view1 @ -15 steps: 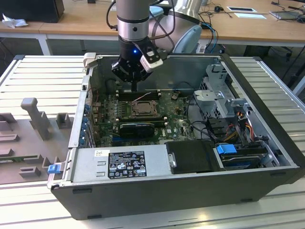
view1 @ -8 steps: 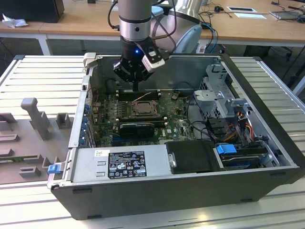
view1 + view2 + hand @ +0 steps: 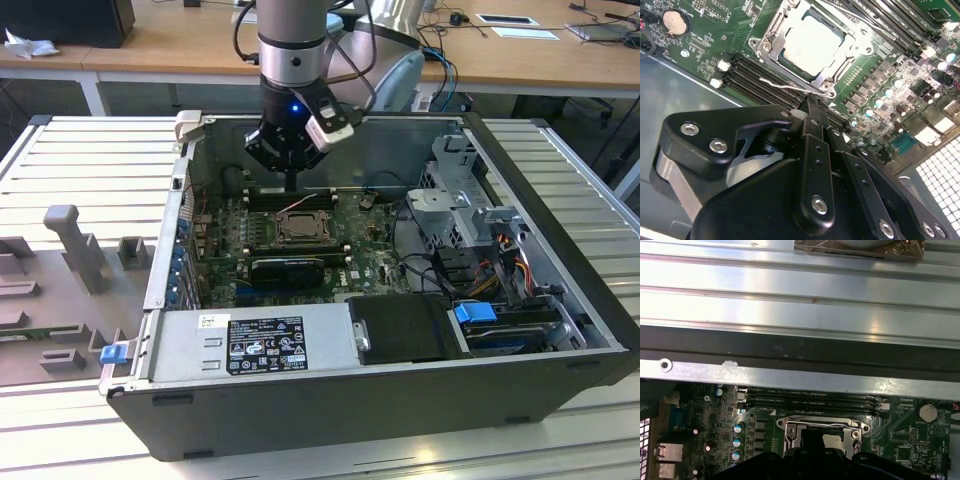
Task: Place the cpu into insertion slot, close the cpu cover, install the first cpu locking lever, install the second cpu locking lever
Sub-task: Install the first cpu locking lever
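Cpu (image 3: pixel 812 42) seated flat in the insertion slot (image 3: pixel 771 37), pale silvery face up, framed by the cpu cover (image 3: pixel 840 64) lying closed over the socket edges. Seen in the second wrist view with a thin wire locking lever (image 3: pixel 785 85) running along the socket side nearest the gripper, just beside the black memory slots (image 3: pixel 747 75). In the exterior view, same socket (image 3: pixel 298 228) at the middle of the green motherboard (image 3: pixel 225 235), with a lever wire standing up at a slant over it. In the first wrist view, socket frame (image 3: pixel 820 426) partly hidden behind the black gripper body.

Gripper (image 3: pixel 810 107) poised directly above the socket edge, fingers pressed together into 1 narrow black tip, clamped on nothing visible; tip close to the lever wire, contact impossible to tell. In the exterior view, gripper (image 3: pixel 291 183) hanging from the arm just behind the socket.

Around the board: open computer case (image 3: pixel 560 330), long black card (image 3: pixel 288 268) in front of the socket, power supply (image 3: pixel 250 340) with a label toward the camera, drive cage (image 3: pixel 460 190) on the exterior view's right, blue latch (image 3: pixel 113 352) at the case corner on the exterior view's left. Case resting on a ribbed metal table (image 3: pixel 90 160).
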### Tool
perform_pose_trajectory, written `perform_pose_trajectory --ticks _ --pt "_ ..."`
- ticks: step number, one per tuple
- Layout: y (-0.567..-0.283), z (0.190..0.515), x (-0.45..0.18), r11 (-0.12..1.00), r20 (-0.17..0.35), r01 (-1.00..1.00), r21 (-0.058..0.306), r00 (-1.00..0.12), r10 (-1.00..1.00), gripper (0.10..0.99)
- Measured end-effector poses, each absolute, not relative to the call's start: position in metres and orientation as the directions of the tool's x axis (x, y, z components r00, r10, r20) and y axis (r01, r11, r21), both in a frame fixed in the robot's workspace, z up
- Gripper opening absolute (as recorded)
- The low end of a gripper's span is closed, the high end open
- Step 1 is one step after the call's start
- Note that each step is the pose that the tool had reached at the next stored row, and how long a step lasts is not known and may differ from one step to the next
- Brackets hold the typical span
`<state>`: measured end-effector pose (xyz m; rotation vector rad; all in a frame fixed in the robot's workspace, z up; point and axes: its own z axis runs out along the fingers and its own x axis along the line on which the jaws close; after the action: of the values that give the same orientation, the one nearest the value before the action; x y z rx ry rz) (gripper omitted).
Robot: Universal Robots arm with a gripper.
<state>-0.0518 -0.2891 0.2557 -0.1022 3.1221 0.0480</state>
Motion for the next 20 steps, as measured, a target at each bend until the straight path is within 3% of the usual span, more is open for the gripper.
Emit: perform_pose_trajectory --ticks 20 --pt "-0.278 0.232 -0.033 0.997 -0.019 -0.062 0.045 -0.998 -0.061 0.102"
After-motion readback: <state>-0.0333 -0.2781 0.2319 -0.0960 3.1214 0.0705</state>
